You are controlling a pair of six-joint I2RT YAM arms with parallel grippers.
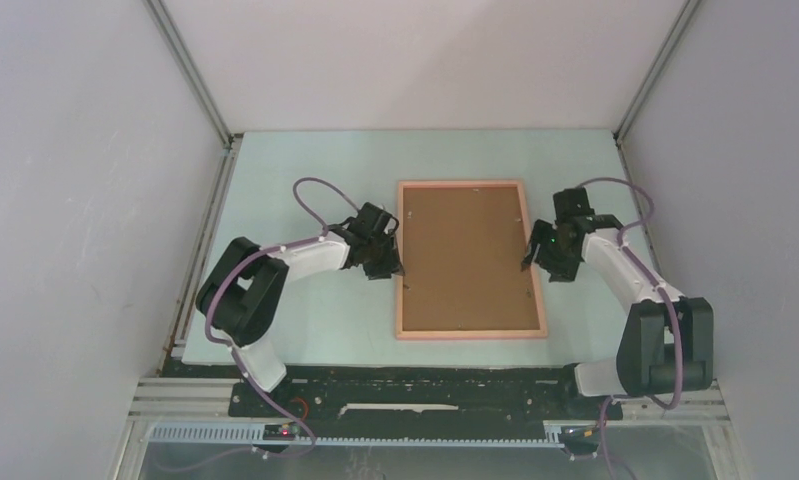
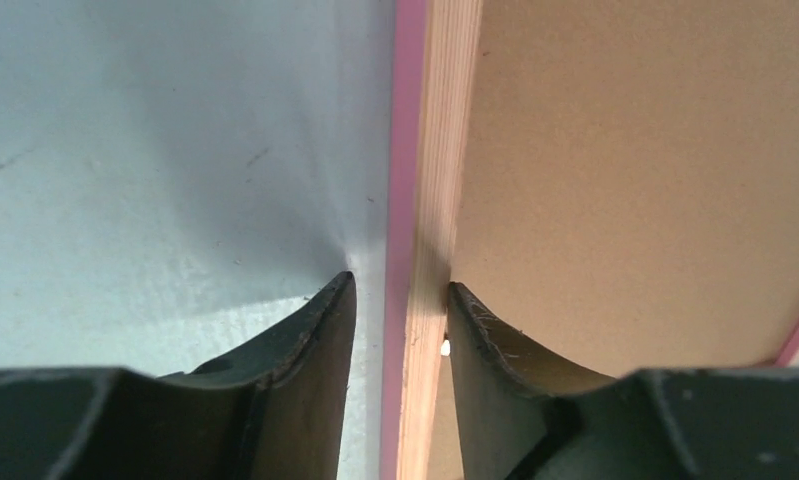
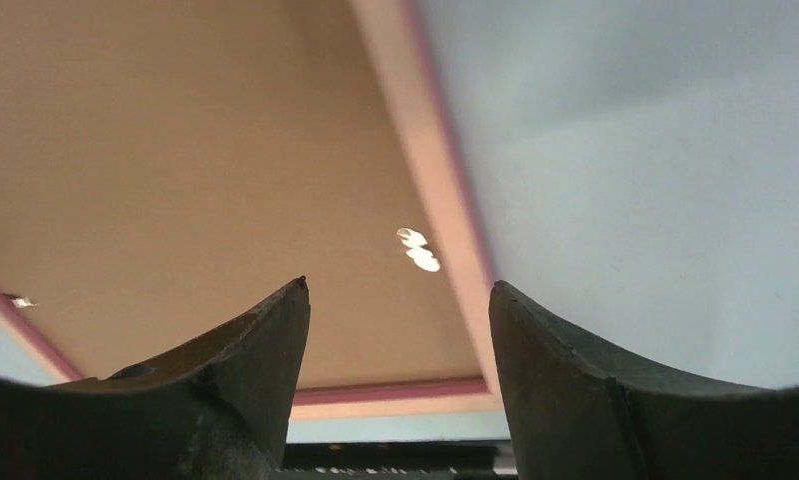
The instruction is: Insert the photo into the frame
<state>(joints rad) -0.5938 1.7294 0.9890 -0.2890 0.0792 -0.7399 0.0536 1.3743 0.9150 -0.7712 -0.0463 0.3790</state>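
Note:
The salmon-pink frame lies flat in the middle of the table, with a plain brown backing board filling its middle. The photo is not visible in any view. My left gripper is open and straddles the frame's left rail. Its inner finger rests against the wooden inner side, and its outer finger stands a little clear of the pink edge. My right gripper is open and empty, hovering over the frame's right rail and the backing board.
The frame sits on a pale blue-green mat enclosed by white walls on three sides. Small shiny metal tabs glint on the backing near the right rail. The arm bases and a black rail line the near edge.

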